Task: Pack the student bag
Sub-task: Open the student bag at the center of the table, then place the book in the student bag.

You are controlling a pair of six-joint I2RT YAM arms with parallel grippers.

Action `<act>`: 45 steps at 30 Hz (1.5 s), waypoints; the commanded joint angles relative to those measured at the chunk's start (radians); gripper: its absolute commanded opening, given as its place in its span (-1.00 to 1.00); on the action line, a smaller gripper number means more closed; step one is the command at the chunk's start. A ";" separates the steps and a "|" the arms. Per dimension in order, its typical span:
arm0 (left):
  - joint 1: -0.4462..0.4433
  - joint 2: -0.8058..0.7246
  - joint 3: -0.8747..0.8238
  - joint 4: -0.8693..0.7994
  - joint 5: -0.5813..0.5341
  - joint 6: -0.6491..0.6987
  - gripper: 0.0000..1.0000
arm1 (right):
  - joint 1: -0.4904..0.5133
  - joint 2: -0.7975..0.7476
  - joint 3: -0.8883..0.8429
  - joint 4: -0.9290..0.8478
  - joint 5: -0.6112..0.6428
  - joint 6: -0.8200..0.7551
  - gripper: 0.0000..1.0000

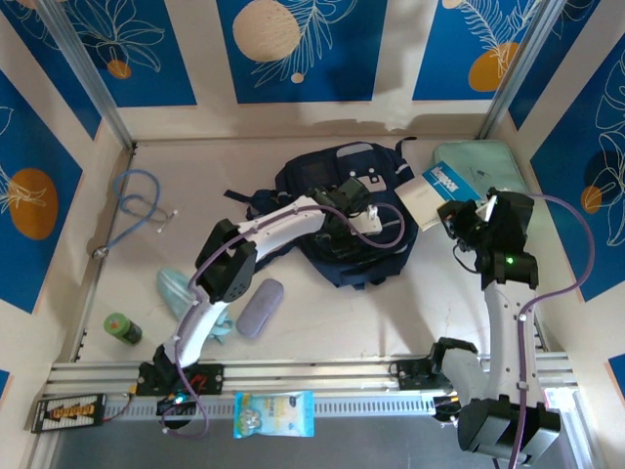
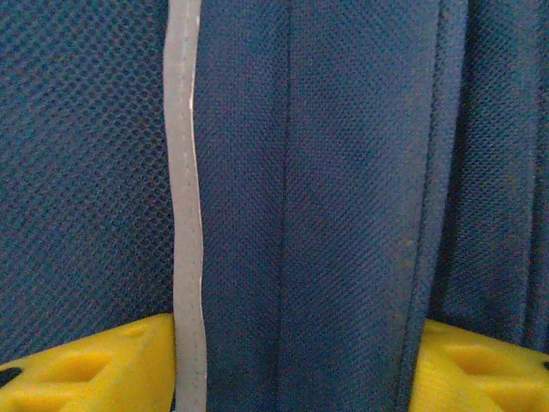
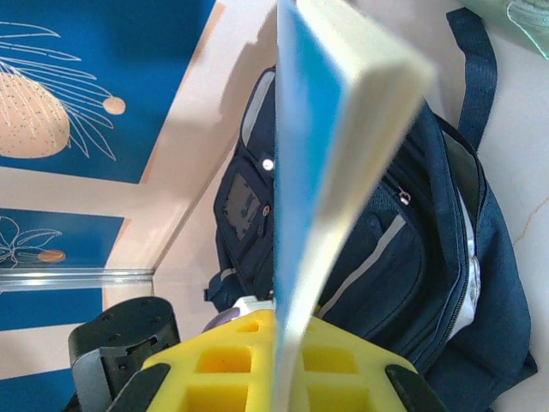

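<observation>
The student bag (image 1: 342, 220), dark navy with a grey trim stripe, lies in the middle of the table. My left gripper (image 1: 354, 200) rests on top of it. In the left wrist view, navy fabric (image 2: 326, 197) and the grey trim (image 2: 184, 215) run close to the camera between the yellow fingers (image 2: 86, 369), which stand wide apart. My right gripper (image 1: 459, 215) hovers just right of the bag, shut on a blue-and-white book (image 1: 430, 192). The book (image 3: 334, 112) stands edge-on between the yellow pads (image 3: 232, 369), and the bag (image 3: 412, 275) lies beyond it.
A mint green zip case (image 1: 474, 161) lies at the back right. On the left are a blue tube (image 1: 137, 205), a green bottle (image 1: 122, 328), a teal item (image 1: 181, 291) and a lilac case (image 1: 260, 307). A snack packet (image 1: 273, 413) lies on the front rail.
</observation>
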 commanded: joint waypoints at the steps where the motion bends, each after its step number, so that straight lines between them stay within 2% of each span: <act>1: -0.002 0.017 0.036 -0.014 -0.089 0.039 0.11 | -0.006 -0.017 -0.017 0.012 -0.032 0.008 -1.00; 6: -0.002 -0.023 0.050 -0.013 -0.101 0.019 -0.31 | -0.007 -0.027 -0.026 0.004 -0.018 0.007 -1.00; 10: -0.001 -0.080 0.053 -0.004 -0.109 -0.027 -0.76 | -0.013 -0.031 -0.013 -0.027 0.006 -0.046 -1.00; 15: 0.002 -0.154 0.036 0.032 -0.110 -0.078 -1.00 | -0.050 -0.046 0.018 -0.088 0.058 -0.114 -1.00; 20: 0.009 -0.257 -0.047 0.167 -0.134 -0.167 -1.00 | -0.070 -0.088 0.036 -0.152 0.127 -0.157 -0.99; 25: 0.028 -0.324 -0.107 0.300 -0.240 -0.294 -1.00 | -0.071 -0.132 0.015 -0.198 0.191 -0.158 -0.99; 27: 0.037 -0.338 -0.126 0.353 -0.316 -0.348 -1.00 | -0.072 -0.146 0.000 -0.201 0.213 -0.153 -0.99; 30: 0.050 -0.342 -0.133 0.380 -0.383 -0.400 -1.00 | -0.072 -0.151 -0.022 -0.195 0.201 -0.147 -0.99; 35: 0.050 -0.335 -0.086 0.354 -0.310 -0.441 -1.00 | -0.071 -0.159 -0.092 -0.074 -0.054 -0.103 -0.99; 38: 0.050 -0.319 -0.026 0.303 -0.310 -0.483 -1.00 | -0.062 -0.159 -0.147 0.037 -0.195 -0.032 -0.98; 45: 0.049 -0.326 0.050 0.227 -0.317 -0.569 -1.00 | 0.017 -0.126 -0.266 0.256 -0.285 0.114 -0.96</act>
